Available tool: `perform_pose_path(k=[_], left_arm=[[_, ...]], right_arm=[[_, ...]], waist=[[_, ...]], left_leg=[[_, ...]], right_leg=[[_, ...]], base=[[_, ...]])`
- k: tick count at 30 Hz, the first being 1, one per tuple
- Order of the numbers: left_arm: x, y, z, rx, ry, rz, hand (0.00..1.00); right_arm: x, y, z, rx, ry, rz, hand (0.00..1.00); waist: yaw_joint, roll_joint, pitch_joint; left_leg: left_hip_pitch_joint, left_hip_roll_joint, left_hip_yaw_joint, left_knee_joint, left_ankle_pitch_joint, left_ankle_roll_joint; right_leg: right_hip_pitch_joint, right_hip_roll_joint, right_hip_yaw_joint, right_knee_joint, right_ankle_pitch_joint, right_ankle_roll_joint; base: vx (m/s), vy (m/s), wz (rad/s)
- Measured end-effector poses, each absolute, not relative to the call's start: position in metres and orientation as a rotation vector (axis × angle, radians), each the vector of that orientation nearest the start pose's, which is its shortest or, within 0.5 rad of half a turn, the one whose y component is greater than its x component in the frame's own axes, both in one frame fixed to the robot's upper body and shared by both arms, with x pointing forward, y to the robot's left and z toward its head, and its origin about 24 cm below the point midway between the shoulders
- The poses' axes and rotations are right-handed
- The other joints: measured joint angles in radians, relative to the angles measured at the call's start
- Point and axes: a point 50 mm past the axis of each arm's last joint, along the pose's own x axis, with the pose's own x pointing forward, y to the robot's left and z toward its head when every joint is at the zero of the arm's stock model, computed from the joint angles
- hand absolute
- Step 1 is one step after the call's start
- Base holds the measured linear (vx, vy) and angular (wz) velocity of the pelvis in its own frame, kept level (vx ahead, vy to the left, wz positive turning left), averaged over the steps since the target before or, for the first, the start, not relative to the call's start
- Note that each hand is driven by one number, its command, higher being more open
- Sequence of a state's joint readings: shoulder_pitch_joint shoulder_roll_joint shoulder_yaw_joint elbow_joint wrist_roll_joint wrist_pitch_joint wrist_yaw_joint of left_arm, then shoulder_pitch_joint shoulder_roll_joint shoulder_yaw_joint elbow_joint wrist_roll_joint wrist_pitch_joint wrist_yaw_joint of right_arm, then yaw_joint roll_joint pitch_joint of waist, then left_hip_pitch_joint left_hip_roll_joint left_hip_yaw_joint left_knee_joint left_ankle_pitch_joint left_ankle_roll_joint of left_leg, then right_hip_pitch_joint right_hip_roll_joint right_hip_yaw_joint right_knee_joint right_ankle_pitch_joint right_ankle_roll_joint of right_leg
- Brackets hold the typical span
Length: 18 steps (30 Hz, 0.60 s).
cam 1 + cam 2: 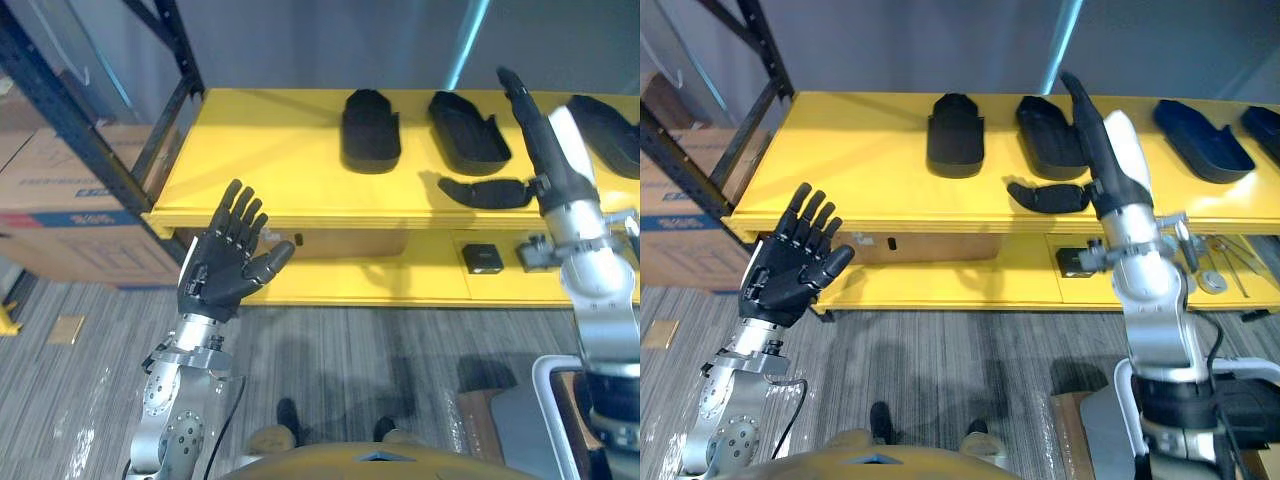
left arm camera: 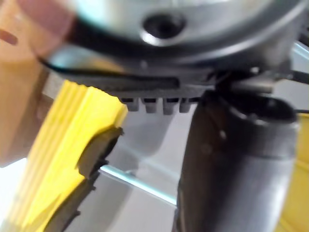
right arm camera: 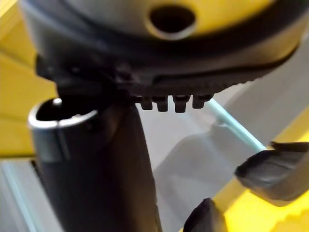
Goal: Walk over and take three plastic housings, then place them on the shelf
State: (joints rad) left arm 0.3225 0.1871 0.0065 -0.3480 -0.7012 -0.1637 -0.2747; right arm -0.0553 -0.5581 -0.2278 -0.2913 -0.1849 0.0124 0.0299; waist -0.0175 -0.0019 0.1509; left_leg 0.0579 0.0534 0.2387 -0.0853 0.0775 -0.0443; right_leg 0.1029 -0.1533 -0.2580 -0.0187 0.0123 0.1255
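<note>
Left hand (image 1: 222,272), fingers (image 1: 240,215) spread, apart from shelved housings (image 1: 371,130).

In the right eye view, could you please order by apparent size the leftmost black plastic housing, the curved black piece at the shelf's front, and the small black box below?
Largest: leftmost black plastic housing.
Next: curved black piece.
Smallest: small black box, on the lower level, clearly the smallest.

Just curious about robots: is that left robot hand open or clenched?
Open. The left robot hand has its fingers straight and spread, holding nothing, in front of the yellow shelf.
</note>
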Motion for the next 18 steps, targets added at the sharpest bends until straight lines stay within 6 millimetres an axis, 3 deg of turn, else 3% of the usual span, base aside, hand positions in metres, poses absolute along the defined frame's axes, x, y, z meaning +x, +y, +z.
perform_pose_path(k=[5,7,12,14,18], left_arm=[[0.185,0.177,0.087,-0.49,-0.29,-0.281,1.0],[0.185,0.174,0.087,-0.494,-0.286,-0.304,1.0],[0.189,0.151,0.084,-0.539,-0.231,-0.408,1.0],[0.193,0.13,0.084,-0.576,-0.196,-0.469,1.0],[0.195,0.11,0.08,-0.61,-0.147,-0.508,1.0]], right_arm=[[0.196,-0.27,0.116,-0.53,-0.186,-0.299,1.0],[0.184,-0.27,0.106,-0.462,-0.159,-0.342,1.0],[0.153,-0.267,0.097,-0.376,-0.161,-0.44,1.0],[0.141,-0.261,0.094,-0.353,-0.159,-0.459,1.0],[0.123,-0.255,0.08,-0.31,-0.093,-0.501,1.0]], waist=[[-0.046,0.007,-0.024],[-0.072,0.007,-0.027],[-0.119,0.011,-0.039],[-0.15,0.006,-0.045],[-0.186,-0.004,-0.082]], left_leg=[[0.027,0.008,0.069,-0.001,-0.023,-0.005],[0.037,0.012,0.101,0.0,-0.031,-0.007],[0.07,0.018,0.217,0.0,-0.06,-0.011],[0.106,0.026,0.303,0.0,-0.089,-0.024],[0.126,0.055,0.413,0.028,-0.137,-0.049]], right_leg=[[-0.014,0.008,0.072,0.002,0.001,0.001],[-0.023,0.014,0.105,0.001,0.004,0.002],[-0.05,0.02,0.219,0.003,0.02,0.009],[-0.059,0.034,0.299,0.003,0.026,0.01],[-0.087,0.056,0.357,0.003,0.026,0.019]], base=[[0.03,0.009,-0.4],[0.04,0.001,-0.52],[0.02,0.037,-0.71],[0.01,0.051,-0.94],[0.03,-0.013,-0.91]])
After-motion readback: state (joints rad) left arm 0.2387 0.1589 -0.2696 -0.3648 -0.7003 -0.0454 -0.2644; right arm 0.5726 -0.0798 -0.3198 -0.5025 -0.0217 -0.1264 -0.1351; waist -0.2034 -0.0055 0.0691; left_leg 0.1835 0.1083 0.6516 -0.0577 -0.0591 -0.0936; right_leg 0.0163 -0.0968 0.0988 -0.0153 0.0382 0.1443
